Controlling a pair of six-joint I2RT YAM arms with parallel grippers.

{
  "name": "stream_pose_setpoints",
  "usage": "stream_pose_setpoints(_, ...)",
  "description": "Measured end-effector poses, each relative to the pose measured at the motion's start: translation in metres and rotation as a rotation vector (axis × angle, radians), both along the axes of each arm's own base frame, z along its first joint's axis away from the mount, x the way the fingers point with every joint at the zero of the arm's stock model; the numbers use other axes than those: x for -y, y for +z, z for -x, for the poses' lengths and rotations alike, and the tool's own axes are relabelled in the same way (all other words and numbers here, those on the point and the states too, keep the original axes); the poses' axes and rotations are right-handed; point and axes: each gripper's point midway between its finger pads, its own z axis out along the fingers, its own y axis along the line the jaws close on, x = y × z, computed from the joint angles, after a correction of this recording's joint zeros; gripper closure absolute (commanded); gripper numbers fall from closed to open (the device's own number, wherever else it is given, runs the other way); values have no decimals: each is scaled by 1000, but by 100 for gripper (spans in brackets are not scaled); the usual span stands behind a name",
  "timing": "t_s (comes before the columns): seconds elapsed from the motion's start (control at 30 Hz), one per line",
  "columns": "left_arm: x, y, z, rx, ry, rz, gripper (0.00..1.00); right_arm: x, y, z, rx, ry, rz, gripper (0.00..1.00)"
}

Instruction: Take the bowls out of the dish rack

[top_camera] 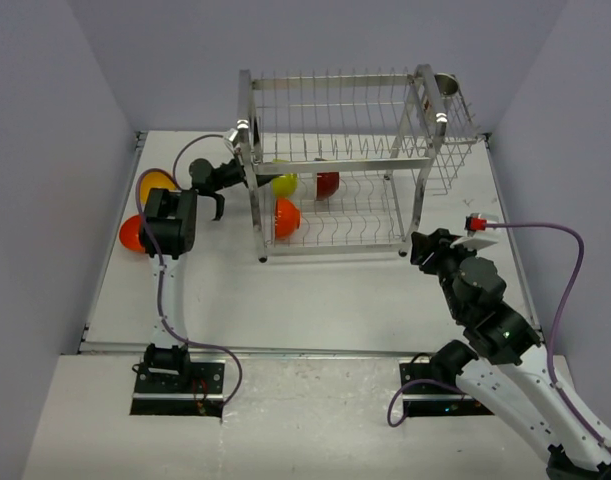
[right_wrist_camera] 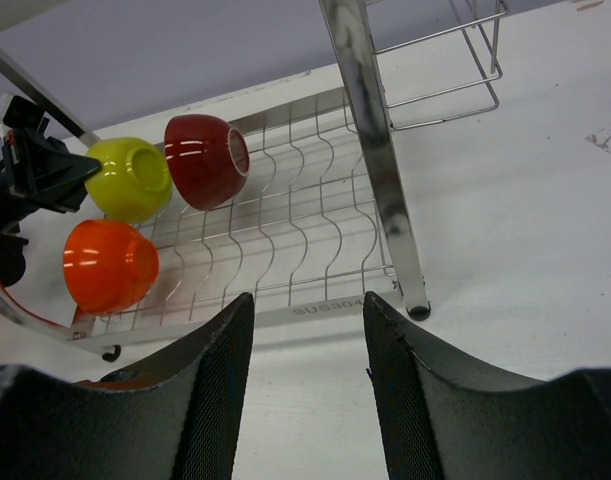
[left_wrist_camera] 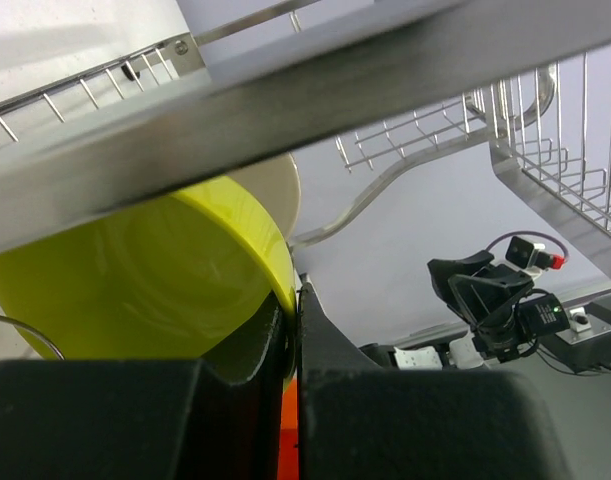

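Presently the lime-green bowl (left_wrist_camera: 135,290) is pinched by its rim between the closed fingers of the left gripper (left_wrist_camera: 293,315), within the dish rack (right_wrist_camera: 370,150). The right gripper (right_wrist_camera: 307,310) is held half-open, empty, just before the rack.

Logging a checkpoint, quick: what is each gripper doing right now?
Left gripper: closed on the rim of the lime-green bowl.
Right gripper: open, holding nothing.

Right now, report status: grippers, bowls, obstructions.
Left gripper shut on lime-green bowl rim. Right gripper open, empty. Dark red bowl, orange bowl in dish rack. Steel rail crosses above held bowl.
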Motion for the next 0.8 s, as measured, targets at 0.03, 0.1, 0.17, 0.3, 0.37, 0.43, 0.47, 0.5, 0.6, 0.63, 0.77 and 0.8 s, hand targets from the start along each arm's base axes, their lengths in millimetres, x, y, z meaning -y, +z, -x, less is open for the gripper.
stream_pose_setpoints(0.03, 0, 0, -2, -9, -3, 5, 100, 0, 0, 0, 0, 0, 0, 51)
stream_pose_setpoints(0.1, 0, 2, -3, -23, -9, 12, 100, 0, 0, 0, -1, 0, 1, 51)
stream_pose_setpoints(0.17, 0, 3, -3, -30, -10, 15, 100, 0, -1, 0, -2, 0, 2, 51)
stream_pose_setpoints(0.3, 0, 4, -4, -45, -11, 21, 100, 0, -1, -1, -2, 0, 2, 51)
stream_pose_setpoints(0.37, -1, 4, -5, -54, -9, 24, 100, 0, -1, -1, -2, 0, 2, 51)
stream_pose_setpoints(0.43, -1, 5, -5, -60, -8, 26, 100, 0, -1, -1, -2, 0, 2, 51)
stream_pose_setpoints(0.47, -1, 5, -5, -68, -9, 28, 100, 0, 0, -1, -2, 0, 1, 51)
stream_pose_setpoints(0.5, -1, 6, -6, -82, -9, 33, 100, -1, 0, -1, -1, 0, 1, 51)
stream_pose_setpoints(0.6, -2, 9, -10, -122, -10, 51, 100, -1, 0, -1, 1, 0, 0, 51)
stream_pose_setpoints(0.63, -3, 11, -12, -130, -8, 57, 100, -1, -1, -1, 1, 0, 0, 51)
stream_pose_setpoints(0.77, -6, 13, -14, -140, -3, 63, 100, -1, -1, -1, 2, 0, -1, 51)
stream_pose_setpoints(0.8, -6, 13, -14, -139, -2, 63, 100, -1, -1, -1, 2, 0, 0, 51)
